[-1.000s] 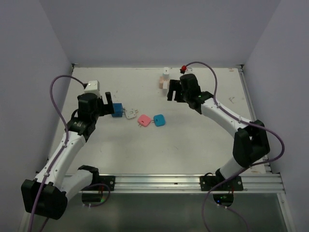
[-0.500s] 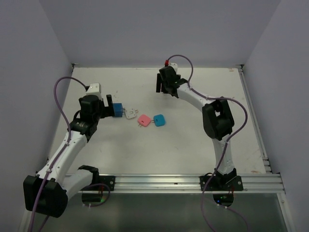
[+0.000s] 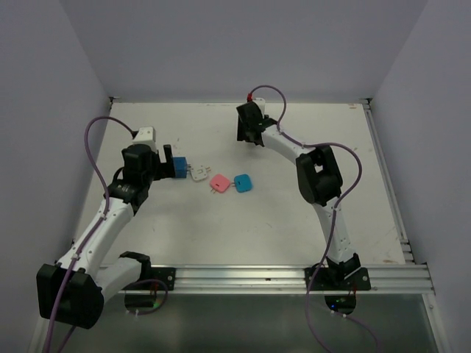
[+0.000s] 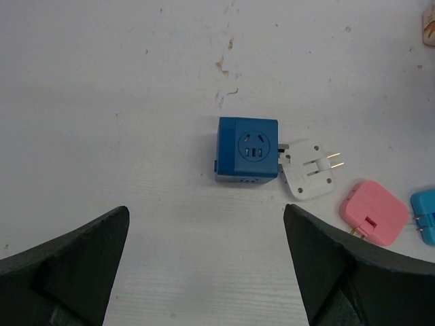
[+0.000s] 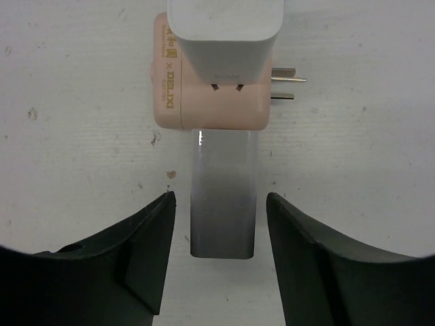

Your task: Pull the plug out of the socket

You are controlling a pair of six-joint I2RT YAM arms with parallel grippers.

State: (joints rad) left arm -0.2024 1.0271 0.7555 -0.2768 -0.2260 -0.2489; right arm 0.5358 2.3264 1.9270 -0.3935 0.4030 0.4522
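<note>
Over at 12 o'clock on the scuffed white worktop lies the peach socket block. It has "DELIXI" printed along its 9 o'clock edge, and two metal prongs poke out toward 3 o'clock. A smooth, rounded white plug sits on its 12 o'clock side. A long pale block runs from it toward 6 o'clock. The right fingers are spread apart, one on each side of that pale block and clear of it.

Toward 9 o'clock the left fingers gape wide, holding nothing, near a blue socket cube. A white adapter touches the cube's 3 o'clock face, with its brass pins pointing to 3 o'clock. A pink plug and a cyan plug lie beyond.
</note>
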